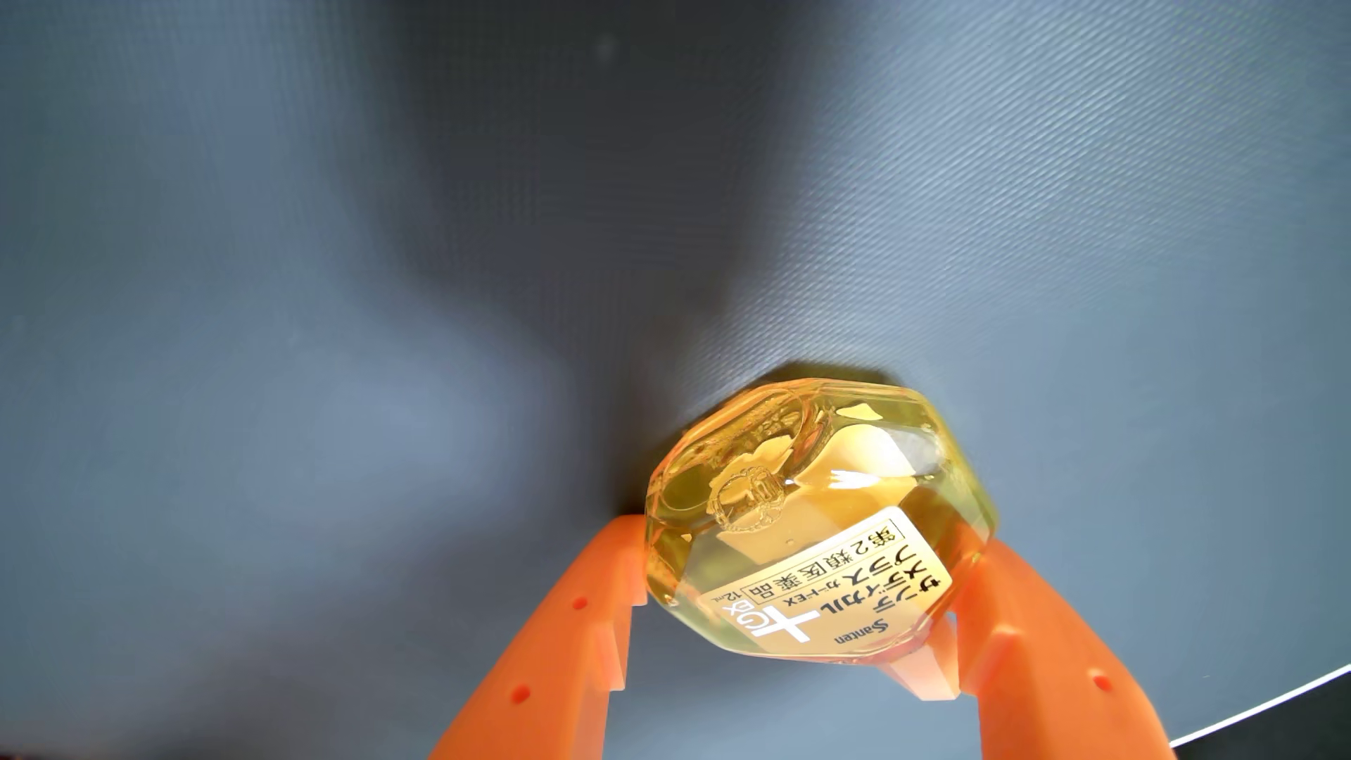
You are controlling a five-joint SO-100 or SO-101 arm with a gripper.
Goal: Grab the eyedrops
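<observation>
step: secure grasp | eyedrops point(819, 522): yellow bottle wedged between orange fingers, over grey table point(292, 292) | gripper point(804, 577): narrowed onto bottle, both fingers touching its sides | advice: squeeze evenly on faceted sides, lift slowly, watch for slip

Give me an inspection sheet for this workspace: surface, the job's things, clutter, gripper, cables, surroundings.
Surface: dark grey textured mat, shadowed in the middle; a pale edge at lower right.
Job's things: eyedrop bottle, clear faceted plastic with yellow liquid, white label with Japanese print and "Santen", lying between the orange fingers.
Clutter: nothing seen.
Gripper: orange gripper, jaws either side of the bottle, both against its sides; whether it is lifted cannot be told.
Cables: nothing seen.
Surroundings: nothing seen beyond the mat.
</observation>
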